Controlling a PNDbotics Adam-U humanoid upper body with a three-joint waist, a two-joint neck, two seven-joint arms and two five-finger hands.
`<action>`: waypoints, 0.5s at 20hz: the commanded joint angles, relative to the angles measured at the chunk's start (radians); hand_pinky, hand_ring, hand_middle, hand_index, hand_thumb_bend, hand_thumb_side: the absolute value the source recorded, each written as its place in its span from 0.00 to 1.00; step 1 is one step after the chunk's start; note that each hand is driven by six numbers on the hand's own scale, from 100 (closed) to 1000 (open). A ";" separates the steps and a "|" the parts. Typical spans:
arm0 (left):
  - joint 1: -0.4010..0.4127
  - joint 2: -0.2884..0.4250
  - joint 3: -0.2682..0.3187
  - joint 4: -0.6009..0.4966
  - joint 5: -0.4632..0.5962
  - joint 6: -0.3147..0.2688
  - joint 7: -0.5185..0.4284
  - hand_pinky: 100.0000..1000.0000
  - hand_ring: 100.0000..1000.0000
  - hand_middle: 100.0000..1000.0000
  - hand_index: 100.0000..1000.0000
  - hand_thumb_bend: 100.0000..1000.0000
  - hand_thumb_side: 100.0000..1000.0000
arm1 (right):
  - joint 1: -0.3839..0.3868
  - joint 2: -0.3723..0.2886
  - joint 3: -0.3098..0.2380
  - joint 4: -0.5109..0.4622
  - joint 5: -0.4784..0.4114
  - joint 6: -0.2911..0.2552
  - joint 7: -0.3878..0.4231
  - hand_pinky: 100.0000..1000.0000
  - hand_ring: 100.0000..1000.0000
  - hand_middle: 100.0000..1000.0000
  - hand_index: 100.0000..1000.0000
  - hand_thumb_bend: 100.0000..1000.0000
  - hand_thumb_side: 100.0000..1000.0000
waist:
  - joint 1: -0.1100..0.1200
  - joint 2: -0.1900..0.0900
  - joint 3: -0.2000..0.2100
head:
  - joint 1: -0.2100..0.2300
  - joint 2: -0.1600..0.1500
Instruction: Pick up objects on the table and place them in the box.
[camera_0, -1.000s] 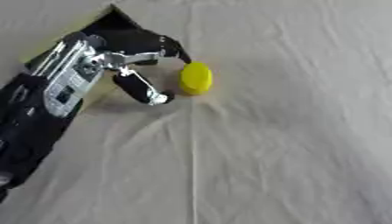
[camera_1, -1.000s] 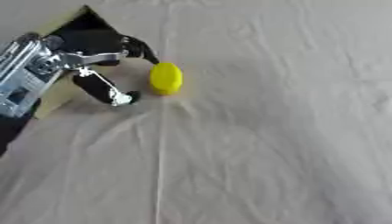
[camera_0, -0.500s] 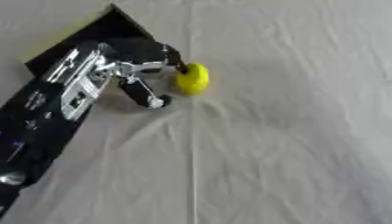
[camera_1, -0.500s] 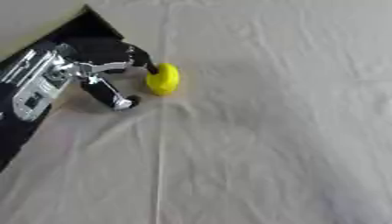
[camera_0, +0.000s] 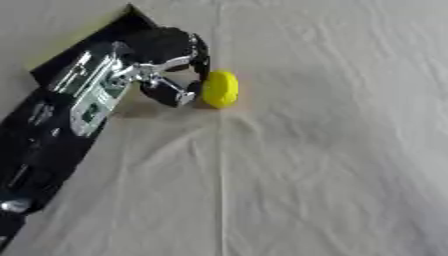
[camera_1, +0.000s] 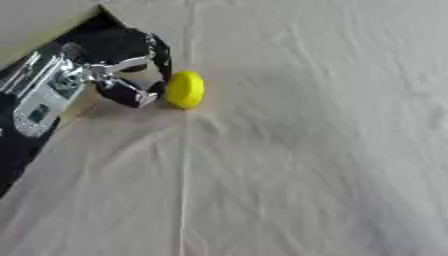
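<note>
While the left hand (camera_0: 162, 75) reaches in from the upper left, a yellow object (camera_0: 219, 89) sits at its fingertips on the cloth (camera_0: 332, 150).

Going left to right: the black and silver arm (camera_0: 61, 115) runs up from the lower left edge to the hand. Its fingers (camera_0: 199, 55) curl down over the near side of the yellow object, and the thumb (camera_0: 166, 95) sits low beside it, so the hand brackets the object from its own side. Contact looks likely at the fingertips, but the far side of the object is bare, so I judge the grasp to be just closing, not yet a lift. The object, rounded and small, lies on the cloth just right of the hand. Right of it, only wrinkled cloth. An open box shows behind the left hand in both views; the right hand shows in neither.
</note>
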 joint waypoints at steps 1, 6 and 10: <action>-0.023 0.028 0.020 -0.071 0.024 0.034 0.025 0.62 0.60 0.49 0.54 0.00 0.01 | -0.002 -0.019 -0.006 -0.016 -0.005 0.001 -0.001 0.93 0.81 0.61 0.77 0.00 0.60 | -0.004 -0.023 0.001 | -0.001 -0.003; -0.024 0.025 0.010 -0.100 0.025 0.054 0.030 0.61 0.58 0.47 0.52 0.00 0.01 | -0.004 -0.018 -0.005 -0.016 -0.008 0.001 0.002 0.93 0.81 0.61 0.77 0.00 0.60 | -0.006 -0.022 -0.001 | 0.002 -0.003; -0.023 0.014 0.000 -0.085 0.019 0.048 -0.013 0.80 0.82 0.76 0.90 0.00 0.12 | -0.005 -0.016 -0.004 -0.016 -0.010 0.003 0.003 0.94 0.81 0.61 0.77 0.00 0.60 | -0.006 -0.021 -0.003 | 0.006 -0.003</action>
